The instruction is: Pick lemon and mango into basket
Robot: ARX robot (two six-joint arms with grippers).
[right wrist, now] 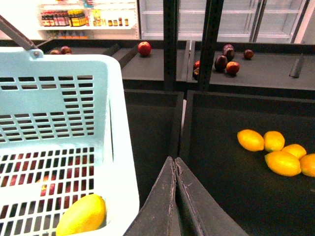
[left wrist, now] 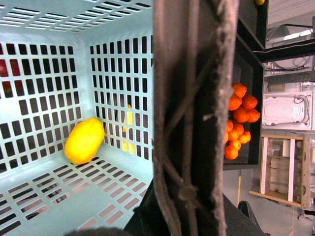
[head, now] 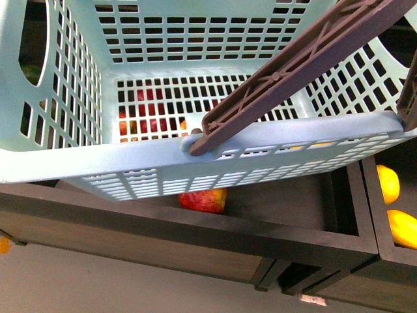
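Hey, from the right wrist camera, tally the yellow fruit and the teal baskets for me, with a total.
Yellow fruit: 6
Teal basket: 1
Total: 7

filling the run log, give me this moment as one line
basket: one yellow fruit inside | right gripper: jaws shut, empty | lemons: in bin, outside basket
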